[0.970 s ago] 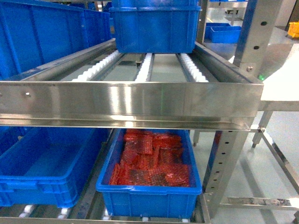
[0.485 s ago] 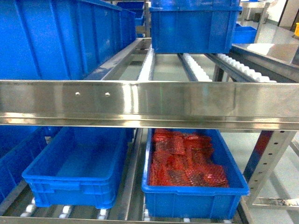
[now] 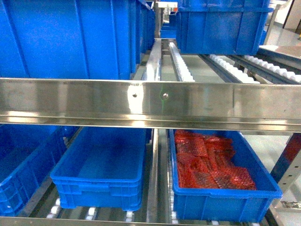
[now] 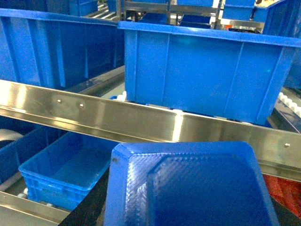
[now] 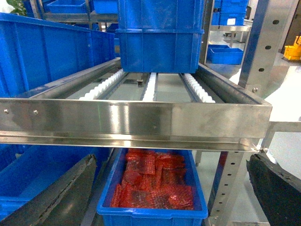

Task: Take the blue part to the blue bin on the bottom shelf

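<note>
shifted rightward now, blue bin point(image 3: 101, 176) sits mid-shelf; blue part point(image 4: 188, 186) fills left pincer's view, grip unclear.

All views facing shelf rack point(image 3: 150, 101)

This is a factory or warehouse parts store. Stainless-steel flow racks point(image 3: 150, 101) carry white roller tracks point(image 5: 150, 87), and large blue plastic crates point(image 3: 101, 172) sit in rows on both levels, one crate point(image 3: 221, 176) holding red bubble-wrap packets point(image 3: 209, 162). Beyond the rack stand perforated steel uprights point(image 5: 258, 42), more stacked blue crates point(image 5: 225, 54) and a smooth grey floor point(image 5: 291, 146).
</note>
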Tool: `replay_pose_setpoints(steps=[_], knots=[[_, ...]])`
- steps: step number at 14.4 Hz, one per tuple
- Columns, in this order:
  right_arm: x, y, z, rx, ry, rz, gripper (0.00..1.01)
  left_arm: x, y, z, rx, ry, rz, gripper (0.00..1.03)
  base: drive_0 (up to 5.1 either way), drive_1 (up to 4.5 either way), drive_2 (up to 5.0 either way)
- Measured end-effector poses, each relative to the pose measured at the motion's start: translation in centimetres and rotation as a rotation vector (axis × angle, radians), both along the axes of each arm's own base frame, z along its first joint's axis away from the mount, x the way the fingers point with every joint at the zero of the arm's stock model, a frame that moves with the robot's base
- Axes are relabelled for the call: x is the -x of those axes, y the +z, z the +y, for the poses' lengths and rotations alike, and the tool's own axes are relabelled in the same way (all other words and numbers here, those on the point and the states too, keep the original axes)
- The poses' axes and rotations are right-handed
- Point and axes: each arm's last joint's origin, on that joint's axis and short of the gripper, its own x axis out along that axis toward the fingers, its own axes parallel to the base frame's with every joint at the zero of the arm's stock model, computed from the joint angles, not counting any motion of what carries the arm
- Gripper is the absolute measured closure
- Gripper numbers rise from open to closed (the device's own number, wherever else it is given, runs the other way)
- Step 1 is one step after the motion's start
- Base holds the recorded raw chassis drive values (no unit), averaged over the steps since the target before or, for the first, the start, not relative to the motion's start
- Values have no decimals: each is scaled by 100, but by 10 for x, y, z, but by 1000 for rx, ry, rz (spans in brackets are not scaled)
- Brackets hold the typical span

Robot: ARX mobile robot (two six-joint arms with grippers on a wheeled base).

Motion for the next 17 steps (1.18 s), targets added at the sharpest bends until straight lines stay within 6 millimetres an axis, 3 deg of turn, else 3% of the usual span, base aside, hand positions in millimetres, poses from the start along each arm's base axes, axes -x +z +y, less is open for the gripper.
replay_pose_setpoints(steps=[17], knots=[[0, -1, 0, 2, -4, 6, 3, 0, 0, 0, 1, -9, -1, 60, 0, 0, 0]])
